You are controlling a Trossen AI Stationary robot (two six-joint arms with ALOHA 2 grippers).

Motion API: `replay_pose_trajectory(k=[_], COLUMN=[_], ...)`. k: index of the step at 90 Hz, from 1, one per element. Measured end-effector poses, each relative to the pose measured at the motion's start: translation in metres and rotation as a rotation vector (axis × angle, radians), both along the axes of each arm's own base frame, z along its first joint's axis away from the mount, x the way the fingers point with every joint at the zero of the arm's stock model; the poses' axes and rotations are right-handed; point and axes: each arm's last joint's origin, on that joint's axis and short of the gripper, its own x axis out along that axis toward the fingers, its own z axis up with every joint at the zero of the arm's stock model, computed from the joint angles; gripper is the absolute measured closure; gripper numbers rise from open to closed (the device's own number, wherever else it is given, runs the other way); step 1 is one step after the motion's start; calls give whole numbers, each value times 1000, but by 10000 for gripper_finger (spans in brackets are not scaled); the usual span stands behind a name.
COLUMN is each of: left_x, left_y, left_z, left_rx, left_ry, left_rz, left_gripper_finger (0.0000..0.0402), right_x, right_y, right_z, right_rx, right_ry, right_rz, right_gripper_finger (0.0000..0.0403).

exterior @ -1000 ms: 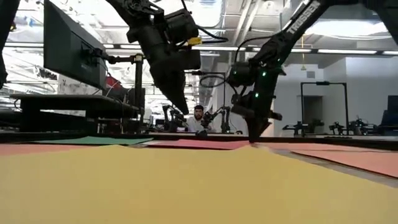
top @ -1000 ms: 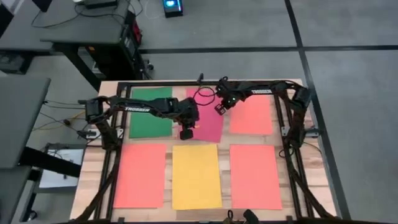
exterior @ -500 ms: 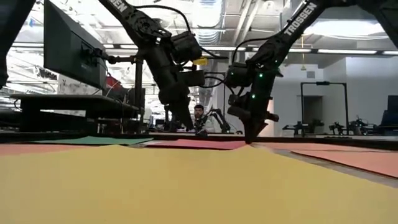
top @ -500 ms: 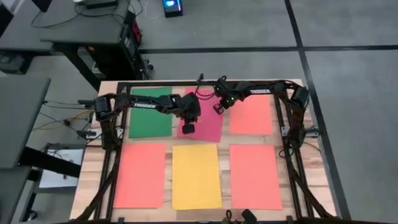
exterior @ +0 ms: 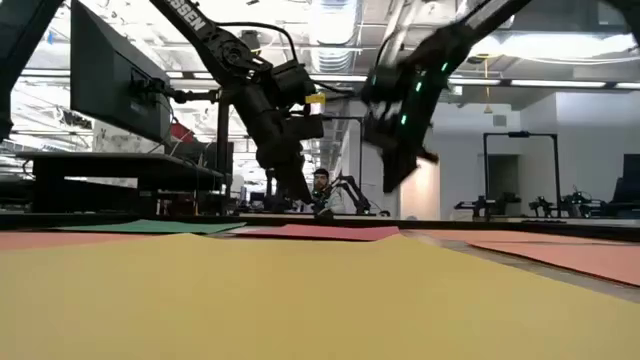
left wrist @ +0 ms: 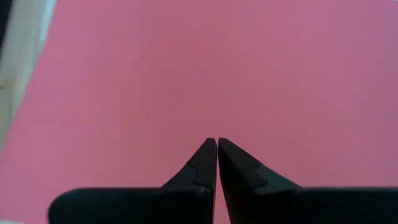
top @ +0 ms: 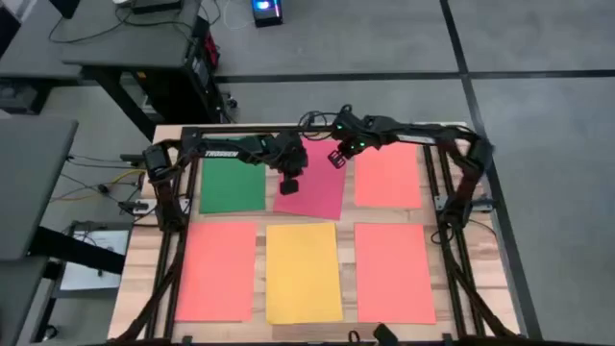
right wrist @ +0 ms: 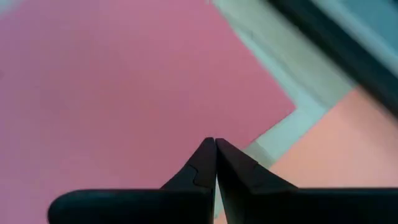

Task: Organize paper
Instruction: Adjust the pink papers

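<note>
Six paper sheets, flat, in two rows. Far row: green sheet (top: 232, 183) at 10 o'clock, pink-red sheet (top: 314, 187) at 12, slightly skewed, orange sheet (top: 388, 177) at 2. Near row: orange-red sheet (top: 217, 270) at 8, yellow sheet (top: 304, 272) at 6, second orange-red sheet (top: 394, 273) at 4.

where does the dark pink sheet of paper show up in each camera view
High view: dark pink sheet in the far row's middle, between green sheet and an orange one.
Low view: a thin pink strip beyond the yellow sheet.
Left wrist view: it fills the picture past the shut left tool.
Right wrist view: its corner beyond the shut right tool.
Shared landmark: the left tool above it.
</note>
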Motion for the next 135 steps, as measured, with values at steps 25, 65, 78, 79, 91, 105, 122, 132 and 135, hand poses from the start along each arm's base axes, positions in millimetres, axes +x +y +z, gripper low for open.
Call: replay_pose_trajectory(k=[25,65,78,79,91,105,122,132,135], left_x=[17,53,54,54,51,48,45,43,43], left_y=[16,36,37,37,41,47,50,50,51], left_z=[10,-25,-34,-34,-36,-36,-37,-37,-37], left_rx=[-23,-163,-211,-214,-270,-321,-316,-299,-296], left_ry=[-8,285,344,346,352,354,361,372,374], left_rz=[-66,-116,-91,-86,10,115,117,76,70], left_gripper_finger=[402,402,402,402,402,402,402,402,402], right_x=[-43,-50,-48,-48,-48,-48,-47,-47,-47], right_y=[41,67,71,71,72,71,72,72,72], right_z=[32,19,19,19,19,19,19,19,19], right_rx=[-78,-41,-41,-41,-42,-44,-45,-46,-46], right_ry=[-226,-242,-244,-244,-248,-252,-251,-250,-250], right_rz=[-49,-19,-6,-5,-1,-2,5,7,7], right_gripper_finger=[403,403,403,403,403,403,403,403,403])
